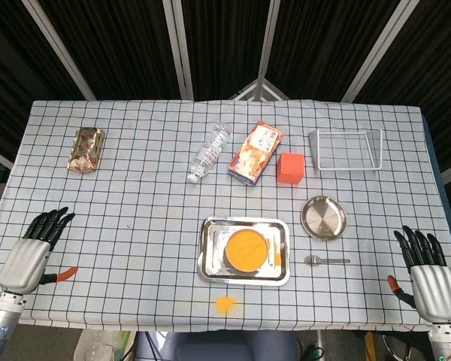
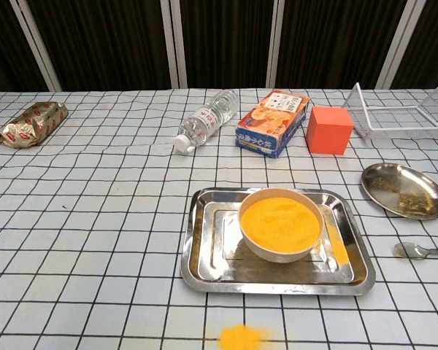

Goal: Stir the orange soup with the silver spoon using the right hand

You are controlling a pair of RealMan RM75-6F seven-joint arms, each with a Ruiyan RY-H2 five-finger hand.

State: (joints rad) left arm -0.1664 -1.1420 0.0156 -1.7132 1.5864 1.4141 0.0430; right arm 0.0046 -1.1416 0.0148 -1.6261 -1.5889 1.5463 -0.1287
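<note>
Right hand [image 1: 428,274] is held empty, seemingly with fingers extended, near the silver spoon [image 1: 327,261] lying just right of the soup bowl [image 1: 247,249]'s tray [image 1: 209,256]; reach-and-grasp is required first.

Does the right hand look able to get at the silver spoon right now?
Probably yes: the silver spoon lies flat on bare cloth between the tray and the right hand, with nothing between them.
</note>
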